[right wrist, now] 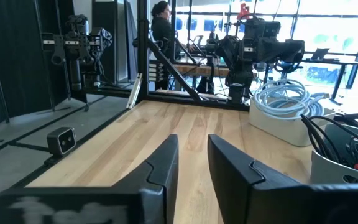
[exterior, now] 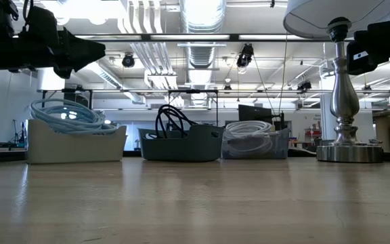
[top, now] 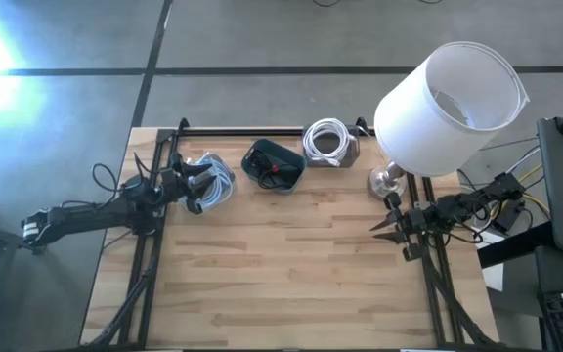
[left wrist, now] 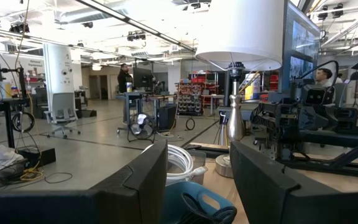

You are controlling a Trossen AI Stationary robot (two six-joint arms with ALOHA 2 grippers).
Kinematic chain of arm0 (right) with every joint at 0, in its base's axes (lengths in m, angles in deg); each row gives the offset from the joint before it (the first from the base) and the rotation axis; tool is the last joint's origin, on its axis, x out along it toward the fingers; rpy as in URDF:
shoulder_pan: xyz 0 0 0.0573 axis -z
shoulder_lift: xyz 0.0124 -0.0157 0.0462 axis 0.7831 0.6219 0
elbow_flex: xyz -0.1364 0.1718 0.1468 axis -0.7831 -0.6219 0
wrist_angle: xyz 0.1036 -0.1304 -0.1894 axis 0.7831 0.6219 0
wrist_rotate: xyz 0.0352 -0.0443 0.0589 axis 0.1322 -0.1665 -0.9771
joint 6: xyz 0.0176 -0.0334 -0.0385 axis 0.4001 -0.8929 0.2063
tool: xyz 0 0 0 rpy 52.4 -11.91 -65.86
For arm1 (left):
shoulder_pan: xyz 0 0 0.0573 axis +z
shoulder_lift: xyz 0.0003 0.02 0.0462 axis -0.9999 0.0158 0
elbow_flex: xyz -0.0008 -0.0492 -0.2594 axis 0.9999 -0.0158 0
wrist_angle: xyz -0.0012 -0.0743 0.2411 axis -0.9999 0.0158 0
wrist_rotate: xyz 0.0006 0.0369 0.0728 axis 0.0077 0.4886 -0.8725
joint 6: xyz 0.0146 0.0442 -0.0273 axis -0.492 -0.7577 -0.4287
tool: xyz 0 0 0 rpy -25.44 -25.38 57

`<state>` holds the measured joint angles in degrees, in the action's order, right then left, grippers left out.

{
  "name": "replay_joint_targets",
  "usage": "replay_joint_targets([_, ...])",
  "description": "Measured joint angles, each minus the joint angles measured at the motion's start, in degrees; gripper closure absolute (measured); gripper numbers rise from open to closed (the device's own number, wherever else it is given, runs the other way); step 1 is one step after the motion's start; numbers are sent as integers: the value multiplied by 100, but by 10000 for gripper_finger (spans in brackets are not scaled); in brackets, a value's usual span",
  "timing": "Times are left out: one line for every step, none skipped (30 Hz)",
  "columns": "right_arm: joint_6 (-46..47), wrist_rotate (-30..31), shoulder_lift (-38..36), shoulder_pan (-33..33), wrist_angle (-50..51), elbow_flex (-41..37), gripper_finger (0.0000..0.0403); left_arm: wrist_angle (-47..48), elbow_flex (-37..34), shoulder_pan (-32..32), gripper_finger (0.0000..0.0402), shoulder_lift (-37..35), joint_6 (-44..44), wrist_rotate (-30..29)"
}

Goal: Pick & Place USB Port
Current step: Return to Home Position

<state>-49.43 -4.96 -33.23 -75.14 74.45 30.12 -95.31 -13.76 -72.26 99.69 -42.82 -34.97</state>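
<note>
Three small bins stand in a row along the table's far edge. The left bin (top: 213,182) holds a coil of pale blue cable (exterior: 66,115). The middle dark bin (top: 274,163) holds black cable, and the right bin (top: 328,143) holds white cable (exterior: 249,132). No single USB part can be told apart. My left gripper (top: 197,189) hovers open above the left bin's near side, raised well over it (exterior: 99,49). My right gripper (top: 379,221) is open and hangs in the air near the table's right edge, in front of the lamp base, holding nothing (right wrist: 192,149).
A table lamp with a big white shade (top: 450,106) stands on a metal base (exterior: 349,152) at the far right, close to my right arm. Bare wood (top: 291,264) fills the table's middle and near half. A black frame rail (top: 262,130) runs behind the bins.
</note>
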Motion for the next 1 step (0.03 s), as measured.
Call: replay_joint_targets([1, 0, 0, 0, 1, 0, 318, -1, 0, 2, 223, 2, 0, -2])
